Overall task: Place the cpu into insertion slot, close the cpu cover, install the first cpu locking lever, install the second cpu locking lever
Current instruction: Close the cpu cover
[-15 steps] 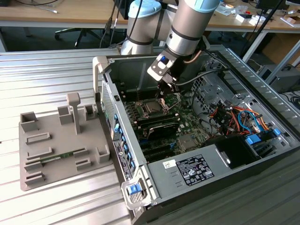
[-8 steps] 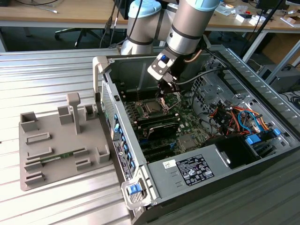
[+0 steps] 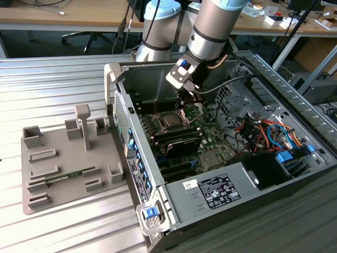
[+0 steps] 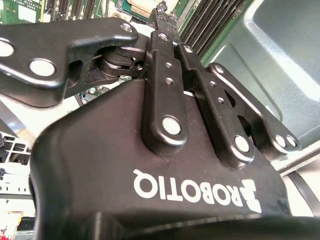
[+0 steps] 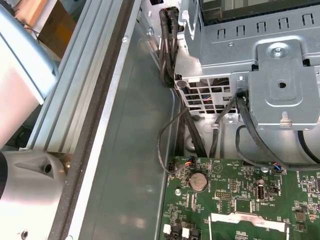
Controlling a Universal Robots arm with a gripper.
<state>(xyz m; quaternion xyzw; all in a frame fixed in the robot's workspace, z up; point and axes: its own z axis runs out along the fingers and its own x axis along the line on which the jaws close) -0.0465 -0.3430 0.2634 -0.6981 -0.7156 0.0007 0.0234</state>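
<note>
A grey parts tray (image 3: 73, 197) lies on the ribbed metal table (image 3: 47, 84) just beside the open computer case (image 3: 152, 79).

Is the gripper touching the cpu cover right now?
Cannot tell. In the exterior view the gripper sits right by the cpu cover, its tip overlapping it, so neither contact nor gap shows plainly.

A: Is the insertion slot (image 3: 171, 121), just beside the gripper (image 3: 188, 101), filled?
B: Too small to tell. The gripper's tip hides part of the cpu cover (image 3: 196, 112) beneath it.
A: And the second wrist view?
B: The gripper's own body blocks most of the green board (image 4: 15, 10). The slot is cut off beyond its tip.
</note>
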